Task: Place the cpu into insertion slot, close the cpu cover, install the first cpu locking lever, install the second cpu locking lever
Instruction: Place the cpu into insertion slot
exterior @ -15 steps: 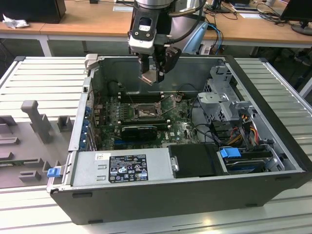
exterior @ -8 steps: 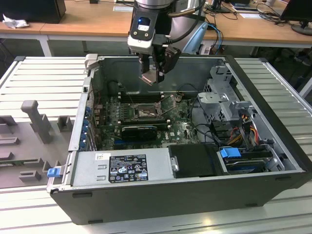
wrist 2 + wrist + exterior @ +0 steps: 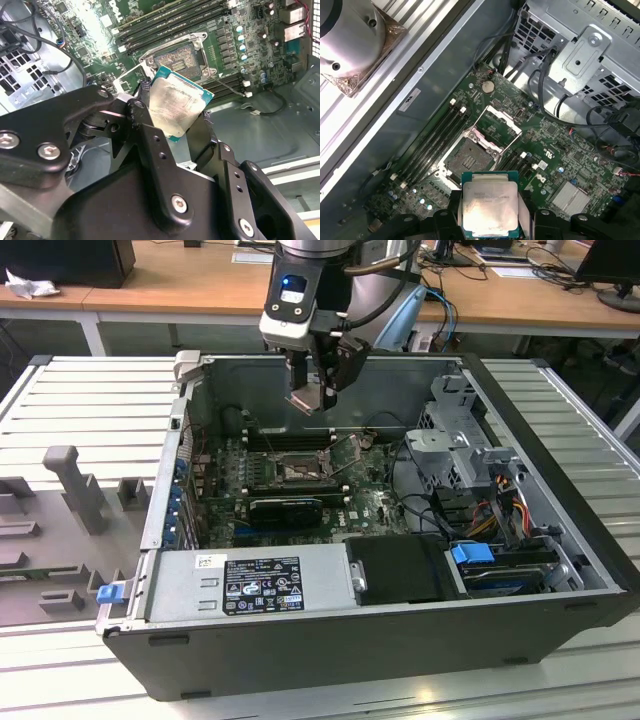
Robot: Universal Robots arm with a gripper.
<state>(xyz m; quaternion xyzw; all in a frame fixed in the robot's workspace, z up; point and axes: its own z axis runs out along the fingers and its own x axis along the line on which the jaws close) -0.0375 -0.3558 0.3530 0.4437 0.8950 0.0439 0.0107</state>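
Gripper (image 3: 490,220) is clamped on the cpu (image 3: 490,205), pinching it by two opposite edges with the pale metal face showing. The chip hangs in the air above the insertion slot (image 3: 467,160), well clear of it. The slot lies bare, and the cpu cover (image 3: 501,122) stands swung open just beside it. Long black memory slots (image 3: 432,139) run along the slot's other side, with the computer case (image 3: 560,455) walling the slot all round.
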